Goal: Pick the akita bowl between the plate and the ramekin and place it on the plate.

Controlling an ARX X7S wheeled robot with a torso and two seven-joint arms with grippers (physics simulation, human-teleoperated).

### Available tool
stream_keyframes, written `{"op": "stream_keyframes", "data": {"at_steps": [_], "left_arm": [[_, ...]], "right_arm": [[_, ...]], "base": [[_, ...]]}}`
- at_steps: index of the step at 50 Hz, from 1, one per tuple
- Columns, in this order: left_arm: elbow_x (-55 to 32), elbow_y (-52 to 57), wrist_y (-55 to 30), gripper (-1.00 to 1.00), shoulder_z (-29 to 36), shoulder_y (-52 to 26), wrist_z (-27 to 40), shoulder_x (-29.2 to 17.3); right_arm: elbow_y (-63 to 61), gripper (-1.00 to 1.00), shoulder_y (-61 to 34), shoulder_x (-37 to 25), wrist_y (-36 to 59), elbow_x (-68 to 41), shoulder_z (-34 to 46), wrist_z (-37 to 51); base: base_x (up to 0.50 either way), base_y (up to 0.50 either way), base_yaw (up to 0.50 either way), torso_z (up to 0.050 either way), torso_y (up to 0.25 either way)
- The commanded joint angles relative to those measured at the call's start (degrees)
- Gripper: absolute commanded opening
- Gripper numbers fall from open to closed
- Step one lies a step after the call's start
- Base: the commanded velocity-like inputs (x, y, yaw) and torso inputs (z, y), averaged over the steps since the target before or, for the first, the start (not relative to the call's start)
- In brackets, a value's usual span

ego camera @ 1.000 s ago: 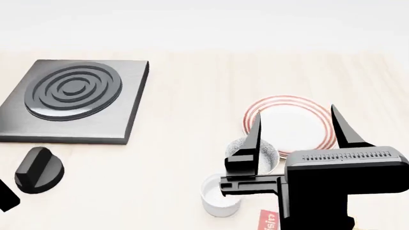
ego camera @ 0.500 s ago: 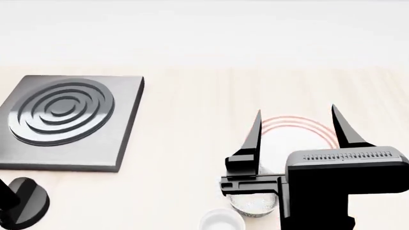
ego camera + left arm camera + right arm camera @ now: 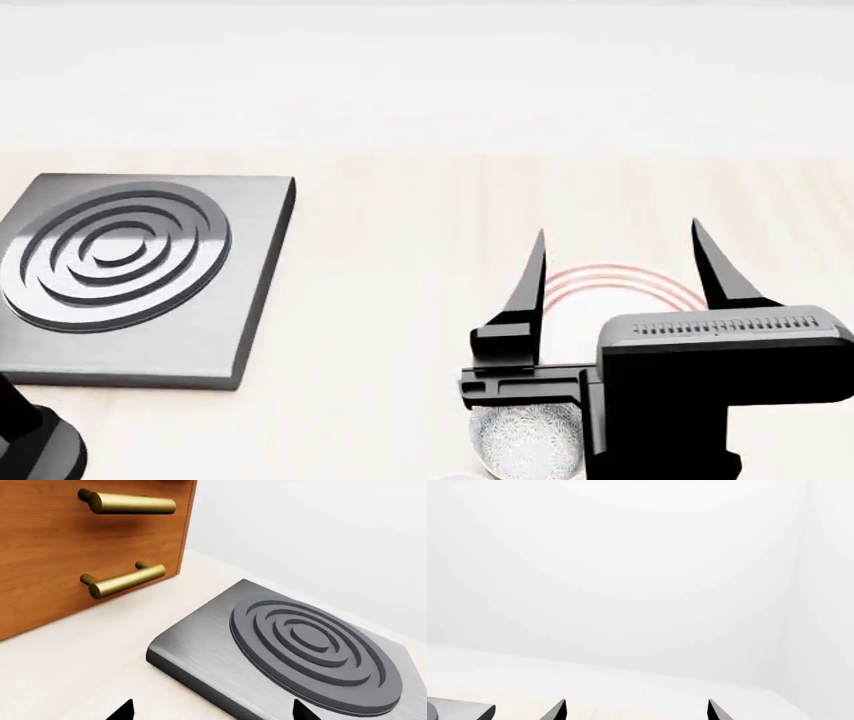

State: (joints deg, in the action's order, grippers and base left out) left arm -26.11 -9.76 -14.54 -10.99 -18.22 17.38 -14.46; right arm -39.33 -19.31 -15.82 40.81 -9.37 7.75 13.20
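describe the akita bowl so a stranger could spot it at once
Find the red-ringed plate on the pale wooden counter, right of the grey burner slab. The akita bowl sits just in front of it, nearer the robot: small, round, grey-and-white speckled, unlike the flat plate.

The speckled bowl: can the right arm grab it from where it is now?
Probably yes. The right gripper is open, and the akita bowl sits just below it with nothing covering it. The arm must drop first.
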Motion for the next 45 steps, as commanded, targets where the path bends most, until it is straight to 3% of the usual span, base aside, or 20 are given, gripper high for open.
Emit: {"op": "stream_keyframes", "data": {"at_steps": [1,7,12,19,20,26,32,35,42,45], "left_arm": [[-0.19,0.0,0.03,1.0,0.14,0.04,0.14,-0.11],[-0.31,0.13,0.0,1.0,0.22,0.11,0.23,-0.18],[-0.33,-0.06,0.13,1.0,0.32,0.05,0.24,-0.21],[-0.39,-0.34,0.37,1.0,0.4,-0.01,0.22,-0.28],[-0.46,0.02,0.17,1.0,0.4,0.11,0.34,-0.33],[-0.53,-0.29,0.45,1.0,0.44,0.09,0.27,-0.36],[-0.76,0.18,0.02,1.0,0.47,0.12,0.59,-0.47],[-0.8,0.26,0.02,1.0,0.49,0.18,0.71,-0.48],[-1.07,0.09,-0.06,1.0,0.42,0.1,0.84,-0.53],[-1.16,0.22,-0.13,1.0,0.45,0.13,0.91,-0.58]], "right_arm": [[0.16,1.0,0.14,0.06,-0.47,-0.65,-0.44,0.2],[0.51,1.0,0.09,0.27,-0.13,-0.47,-0.52,0.97],[2.0,1.0,-1.58,1.13,7.09,-0.33,-0.9,3.37],[2.72,1.0,-2.47,1.7,9.5,-0.88,-0.66,3.78],[2.96,1.0,-2.89,3.61,11.14,-4.23,-3.79,2.74],[4.05,1.0,-4.92,3.9,17.66,-6.31,-4.49,2.43],[5.9,1.0,-5.29,3.29,17.82,-6.37,-3.85,2.02],[6.79,1.0,-5.82,0.94,17.28,-3.43,1.01,2.67],[9.92,1.0,-5.28,5.36,16.35,-5.1,-3.46,4.78],[11.04,1.0,-6.72,6.66,21.11,-7.44,-5.73,4.62]], "base": [[0.25,0.0,0.0,0.0,0.0],[0.19,0.0,0.0,0.0,0.0],[0.0,0.0,0.0,0.0,0.0],[0.0,0.0,0.0,0.0,0.0],[0.0,0.0,0.0,0.0,0.0],[0.0,0.0,0.0,0.0,0.0],[0.0,0.0,0.0,0.0,0.0],[0.0,0.0,0.0,0.0,0.0],[0.0,0.0,0.0,0.0,0.0],[0.0,0.0,0.0,0.0,0.0]]}}
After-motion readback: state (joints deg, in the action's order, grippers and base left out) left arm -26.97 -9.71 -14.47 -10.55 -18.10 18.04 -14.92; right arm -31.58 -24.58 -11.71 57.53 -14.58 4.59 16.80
